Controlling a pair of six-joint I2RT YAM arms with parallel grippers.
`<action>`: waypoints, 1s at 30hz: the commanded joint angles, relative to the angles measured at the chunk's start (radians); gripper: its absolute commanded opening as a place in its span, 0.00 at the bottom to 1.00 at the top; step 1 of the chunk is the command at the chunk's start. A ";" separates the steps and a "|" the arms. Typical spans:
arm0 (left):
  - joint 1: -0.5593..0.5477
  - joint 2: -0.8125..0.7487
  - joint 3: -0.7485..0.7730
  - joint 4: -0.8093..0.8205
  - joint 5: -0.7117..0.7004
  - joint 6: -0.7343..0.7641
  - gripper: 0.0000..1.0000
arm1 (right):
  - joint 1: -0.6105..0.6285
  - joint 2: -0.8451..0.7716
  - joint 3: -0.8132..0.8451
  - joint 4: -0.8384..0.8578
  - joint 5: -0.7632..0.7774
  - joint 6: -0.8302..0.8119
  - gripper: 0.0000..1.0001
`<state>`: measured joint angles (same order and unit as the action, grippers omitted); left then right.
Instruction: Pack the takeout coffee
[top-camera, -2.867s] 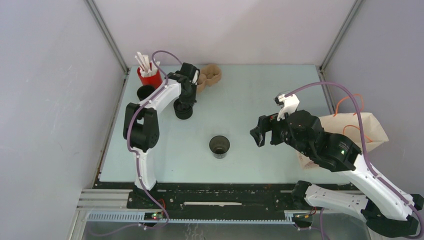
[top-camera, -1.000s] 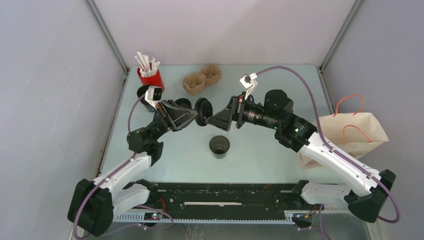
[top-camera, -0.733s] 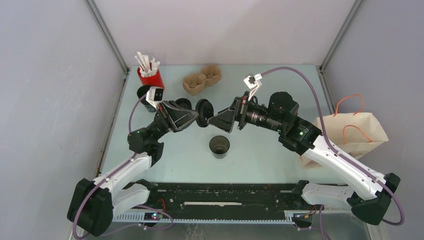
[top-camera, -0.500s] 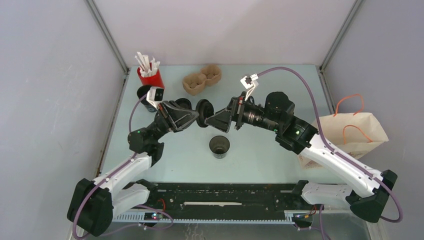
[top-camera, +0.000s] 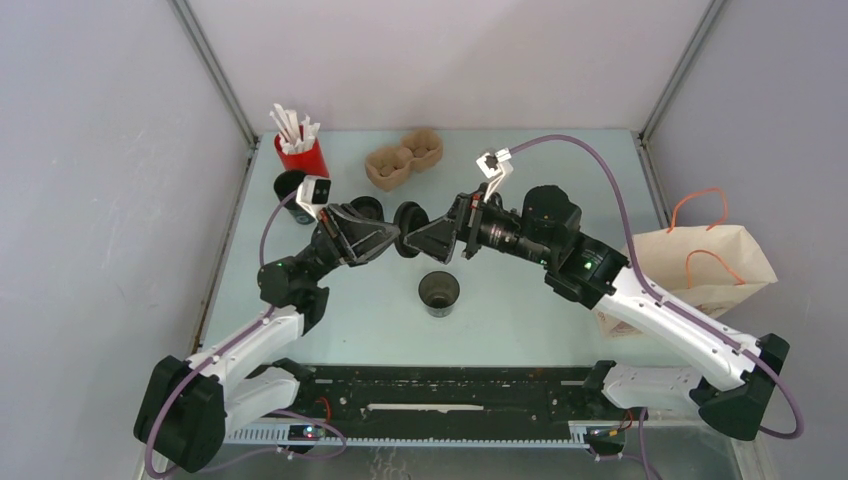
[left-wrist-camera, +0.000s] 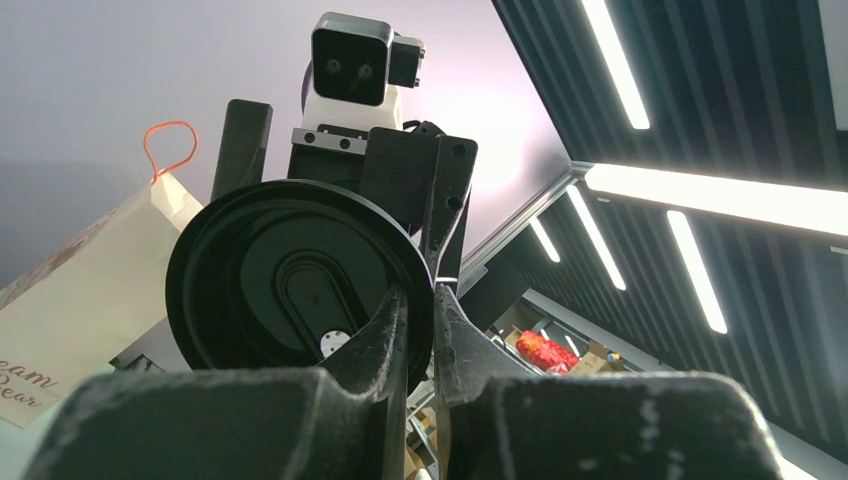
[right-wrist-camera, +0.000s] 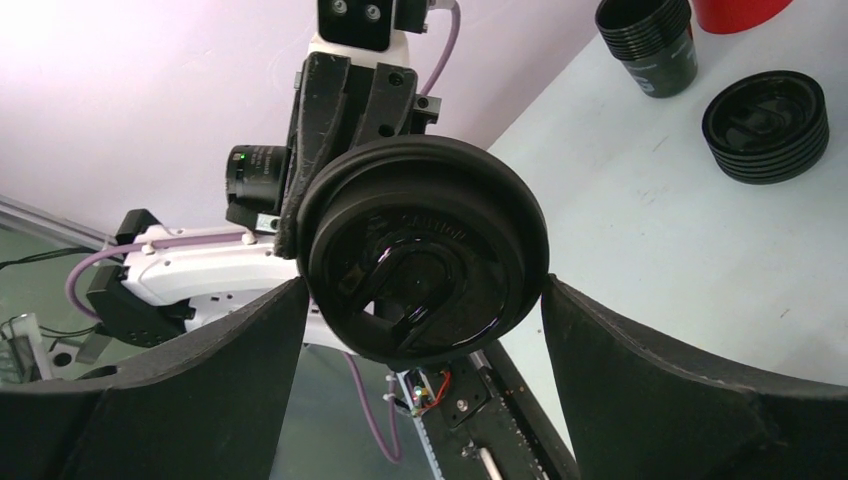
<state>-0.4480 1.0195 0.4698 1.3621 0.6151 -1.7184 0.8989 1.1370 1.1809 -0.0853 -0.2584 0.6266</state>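
Black and tapered, the coffee cup (top-camera: 439, 293) stands upright and uncovered on the pale table (top-camera: 540, 180), near its front middle, with a dark inside showing. Its round black lid (top-camera: 408, 229) is up in the air behind the cup, turned on edge between the two arms. It has a raised rim and a moulded oval recess in the middle (left-wrist-camera: 290, 290).

The left gripper (left-wrist-camera: 420, 310) has its jaws nearly together, pinching the lid's rim. The right gripper (right-wrist-camera: 420, 290) faces it with jaws spread wide, one finger on each side of the lid close to the rim. Whether they touch it cannot be told.

Embossed lettering on the lid's face seems to read "Caution"; the rest is too small to read. The cream paper bag (top-camera: 715, 265) with orange handles lies at the table's right edge, and the left wrist view shows part of its print, ending "eam" and "ear" (left-wrist-camera: 80, 290).

A stack of lids (right-wrist-camera: 766, 125) and a stack of black cups (right-wrist-camera: 648, 40) sit at the far left.
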 joint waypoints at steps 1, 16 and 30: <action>-0.008 -0.004 -0.020 0.026 0.002 0.020 0.05 | 0.030 0.023 0.043 0.003 0.057 -0.046 0.94; -0.002 -0.036 -0.062 -0.018 -0.005 0.059 0.31 | 0.056 0.028 0.059 -0.050 0.139 -0.076 0.82; 0.184 -0.448 0.278 -1.828 -0.235 1.060 0.88 | 0.077 0.045 0.050 -0.485 0.325 -0.246 0.75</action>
<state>-0.2893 0.5797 0.5385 0.2085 0.5415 -1.1126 0.9524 1.1572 1.2034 -0.3897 -0.0299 0.4644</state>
